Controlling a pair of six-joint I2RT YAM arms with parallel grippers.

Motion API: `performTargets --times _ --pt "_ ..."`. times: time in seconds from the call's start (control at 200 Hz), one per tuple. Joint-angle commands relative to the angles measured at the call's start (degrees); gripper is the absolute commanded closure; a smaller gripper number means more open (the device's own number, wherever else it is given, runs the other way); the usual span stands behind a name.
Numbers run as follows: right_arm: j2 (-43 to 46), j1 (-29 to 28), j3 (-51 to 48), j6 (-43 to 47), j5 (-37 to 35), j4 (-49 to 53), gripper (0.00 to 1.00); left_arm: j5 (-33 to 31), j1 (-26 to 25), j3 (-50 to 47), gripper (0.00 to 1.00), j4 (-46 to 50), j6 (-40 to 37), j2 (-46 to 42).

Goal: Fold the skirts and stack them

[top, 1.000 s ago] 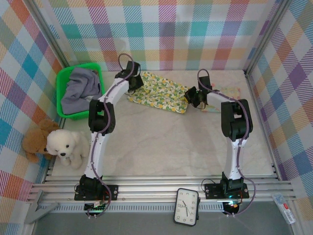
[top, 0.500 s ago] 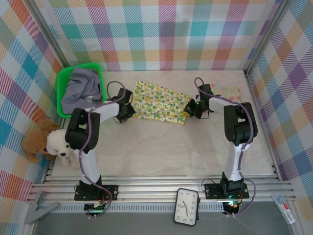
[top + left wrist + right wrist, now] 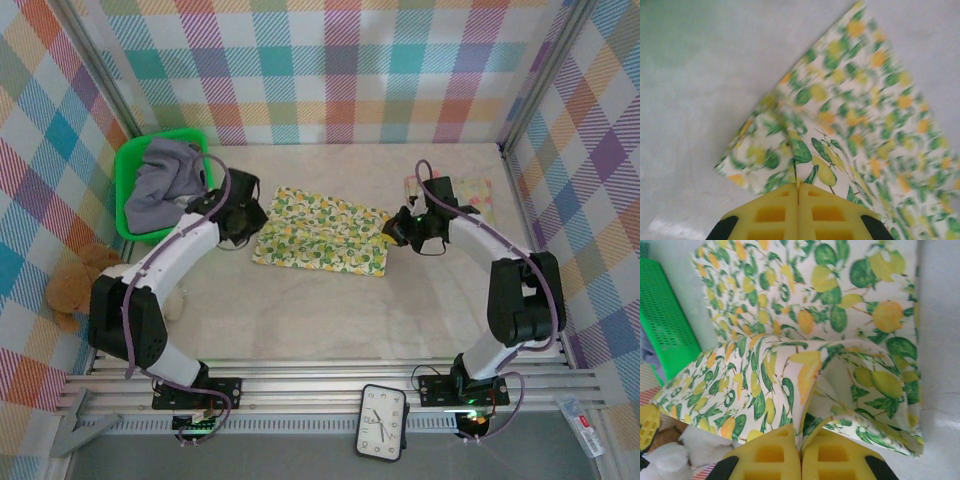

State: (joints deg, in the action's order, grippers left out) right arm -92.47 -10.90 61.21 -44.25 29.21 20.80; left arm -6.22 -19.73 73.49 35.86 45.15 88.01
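Mid-table, the lemon-print skirt [image 3: 320, 238] was held up, partly folded. The left gripper [image 3: 798, 186] was pinched shut on its left edge. The right gripper [image 3: 801, 432] was clamped on a raised fold at its right edge. Farther back, a grey skirt [image 3: 165, 180] lay heaped in the green basket [image 3: 128, 160], and a pale patterned skirt [image 3: 472, 190] lay toward the back right.

We see a white skirt [image 3: 320, 232] printed with yellow lemons and green leaves, a plain grey skirt [image 3: 160, 185] in a bright green basket [image 3: 124, 200], and pastel plaid walls [image 3: 400, 60].
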Motion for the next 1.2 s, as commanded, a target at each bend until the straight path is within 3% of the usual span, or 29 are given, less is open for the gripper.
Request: performTargets --times 0.0,0.45,0.605,0.67,0.755,0.83,0.87,0.935,1.005,1.03,1.195 --pt "-0.1 0.3 0.2 -4.8 -1.1 -2.0 0.93 -2.3 1.0 5.9 1.00 2.2 -2.9 3.8" --pt "-8.3 0.3 7.4 -6.7 -6.5 -3.3 0.86 -2.9 1.7 30.0 1.00 3.5 -11.1 22.9" --pt "-11.7 0.9 9.2 -8.7 -7.4 -6.9 0.75 -1.8 2.9 40.8 1.00 7.3 -11.0 33.3" --pt "-12.1 1.4 9.1 -9.3 -6.6 -10.7 0.71 0.3 3.8 46.5 0.81 8.9 -11.3 37.5" --pt "-11.9 1.7 8.5 -9.2 -5.7 -15.9 0.66 2.4 4.6 52.3 0.35 10.0 -11.8 40.8" --pt "-12.0 1.7 8.4 -8.8 -3.7 -17.9 0.61 5.3 4.7 55.3 0.15 11.1 -12.6 42.3" --pt "-11.9 1.7 7.9 -8.8 -2.2 -19.3 0.56 6.3 4.5 55.1 0.10 11.3 -12.9 42.1" --pt "-11.2 1.3 6.4 -8.9 -0.6 -21.5 0.28 7.3 4.2 52.4 0.06 10.6 -13.7 40.8" --pt "-11.0 0.3 5.4 -8.0 0.1 -22.1 0.12 10.5 4.1 48.0 0.05 8.0 -14.8 38.9" --pt "-11.2 -0.1 5.5 -7.5 0.3 -22.0 0.00 12.0 4.1 46.8 0.05 6.7 -15.3 38.5" --pt "-16.4 -3.3 9.4 -6.7 4.1 -20.8 0.01 21.2 4.1 47.3 0.05 6.0 -16.5 43.2"
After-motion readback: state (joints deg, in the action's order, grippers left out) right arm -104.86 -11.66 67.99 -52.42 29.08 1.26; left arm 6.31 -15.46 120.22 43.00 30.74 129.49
